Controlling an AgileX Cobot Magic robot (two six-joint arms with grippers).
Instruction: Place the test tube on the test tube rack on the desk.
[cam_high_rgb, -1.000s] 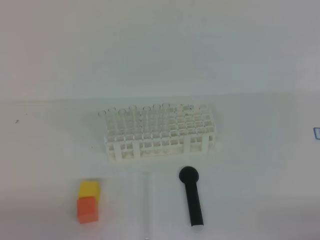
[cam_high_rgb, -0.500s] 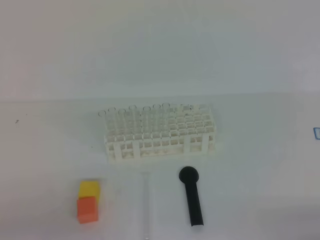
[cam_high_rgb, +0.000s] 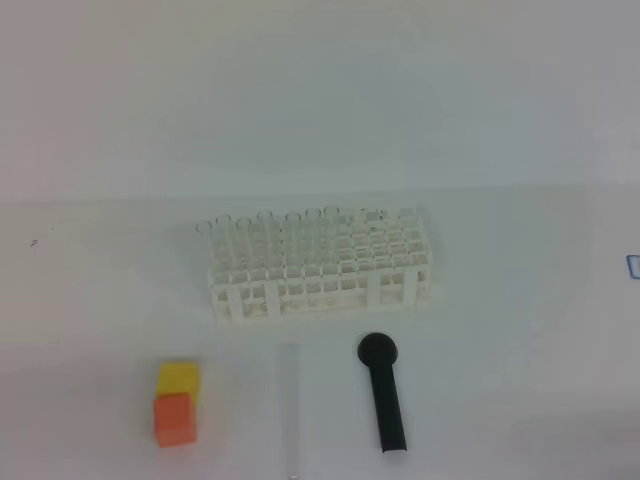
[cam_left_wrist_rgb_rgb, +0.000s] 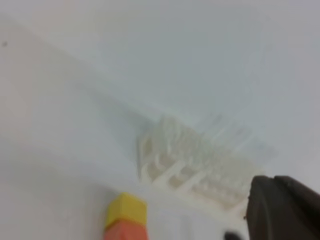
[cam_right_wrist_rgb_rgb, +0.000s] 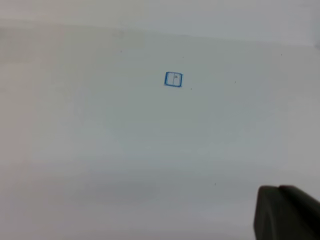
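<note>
Test tube (cam_high_rgb: 290, 408) lies flat on counter (cam_high_rgb: 500, 330), at 6 o'clock of test tube rack (cam_high_rgb: 322, 264) | black stick (cam_high_rgb: 384, 393) at its 3 o'clock | left pincer (cam_left_wrist_rgb_rgb: 280, 210), right pincer (cam_right_wrist_rgb_rgb: 285, 212): both closed, empty

Lighting: bright, even, washed-out white; shadows faint. Left wrist view blurred, test tube rack (cam_left_wrist_rgb_rgb: 200, 167) out of focus. Overhead view soft, low contrast.

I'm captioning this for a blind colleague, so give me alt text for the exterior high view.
A white test tube rack holding clear tubes stands mid-desk. In front of it a single clear test tube lies flat between stacked yellow and orange blocks on the left and a black stick with a round head on the right.
</note>
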